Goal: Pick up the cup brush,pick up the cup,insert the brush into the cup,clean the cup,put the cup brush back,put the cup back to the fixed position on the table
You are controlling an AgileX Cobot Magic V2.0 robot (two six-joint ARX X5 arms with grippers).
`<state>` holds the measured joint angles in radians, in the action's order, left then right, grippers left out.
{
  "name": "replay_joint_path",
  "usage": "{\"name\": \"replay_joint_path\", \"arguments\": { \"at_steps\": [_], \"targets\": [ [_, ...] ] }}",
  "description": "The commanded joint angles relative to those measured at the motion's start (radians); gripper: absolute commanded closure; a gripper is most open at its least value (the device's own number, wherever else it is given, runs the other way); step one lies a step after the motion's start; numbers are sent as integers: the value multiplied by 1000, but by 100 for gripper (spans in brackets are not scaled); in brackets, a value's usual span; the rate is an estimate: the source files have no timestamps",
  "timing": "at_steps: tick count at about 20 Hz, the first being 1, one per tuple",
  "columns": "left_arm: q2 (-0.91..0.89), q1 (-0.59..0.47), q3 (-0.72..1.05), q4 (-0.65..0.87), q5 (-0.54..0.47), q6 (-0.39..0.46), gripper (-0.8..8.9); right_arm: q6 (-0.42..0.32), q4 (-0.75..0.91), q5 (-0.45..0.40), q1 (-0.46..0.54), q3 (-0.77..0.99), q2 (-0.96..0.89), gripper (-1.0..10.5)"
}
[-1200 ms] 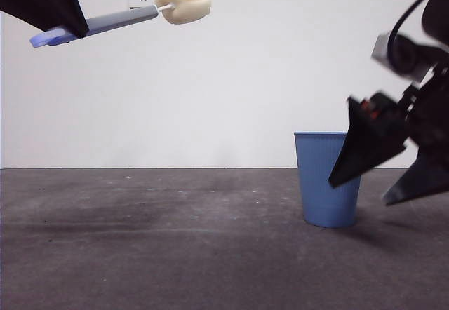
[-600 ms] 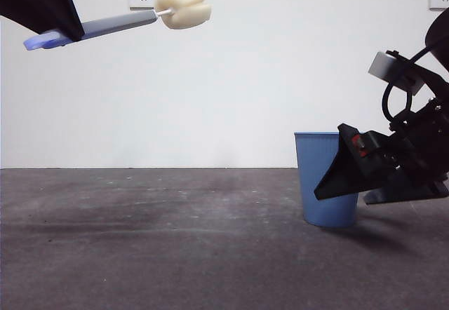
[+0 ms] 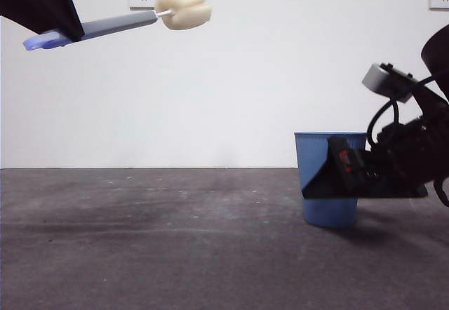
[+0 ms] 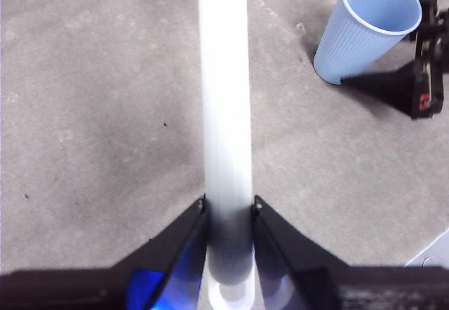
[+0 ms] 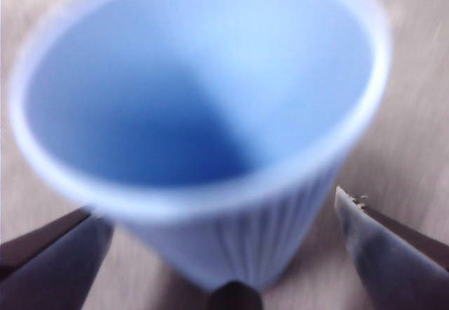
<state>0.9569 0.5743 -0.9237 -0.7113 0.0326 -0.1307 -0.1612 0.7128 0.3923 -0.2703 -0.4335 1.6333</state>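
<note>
**Operator:** Where was the cup brush at that moment?

**Me:** My left tool (image 4: 228,208) was clenched on its grey handle. In the front view the cup brush (image 3: 116,24) hung high in the upper left of the frame, well above the worktop (image 3: 154,240), nearly level, with the cream-yellow sponge head (image 3: 183,7) pointing toward the centre and sitting slightly higher than the gripped end. In the left wrist view the handle ran straight up the middle of the frame, blurred pale, with a black jaw pressed against each side of it.

**Operator:** And the cup?

**Me:** The blue ribbed cup (image 3: 330,180) stood upright on the worktop at the right of the front frame, mouth up. My right tool (image 3: 330,184) was down at its level, reaching in from the right edge, one dark jaw crossing in front of the cup's middle.

**Operator:** Had you gripped it?

**Me:** No. In the right wrist view the cup (image 5: 210,127) filled most of the frame, blurred, and my right tool was spread wide, one jaw in the lower left corner and one in the lower right, the cup between them with worktop showing in the gap on the right side.

**Operator:** How far apart were the two things?

**Me:** Well apart; the left wrist view had the cup (image 4: 365,26) in its upper right corner, away from the handle.
</note>
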Motion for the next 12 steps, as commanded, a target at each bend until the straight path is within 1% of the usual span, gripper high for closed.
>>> {"name": "replay_joint_path", "arguments": {
  "at_steps": [1,5,7,8,10,12],
  "targets": [
    [-3,0,-1,3,-3,12,822,15,29,1,-5,7,5,414],
    [-3,0,-1,3,-3,12,822,16,43,1,-6,7,24,418],
    [-3,0,-1,3,-2,12,822,25,82,2,-6,7,46,483],
    [-3,0,-1,3,-3,12,822,36,97,2,-7,7,56,489],
    [-3,0,-1,3,-3,12,822,41,103,0,-13,7,76,566],
    [-3,0,-1,3,-3,12,822,41,103,2,-13,7,85,702]
  ]
}}
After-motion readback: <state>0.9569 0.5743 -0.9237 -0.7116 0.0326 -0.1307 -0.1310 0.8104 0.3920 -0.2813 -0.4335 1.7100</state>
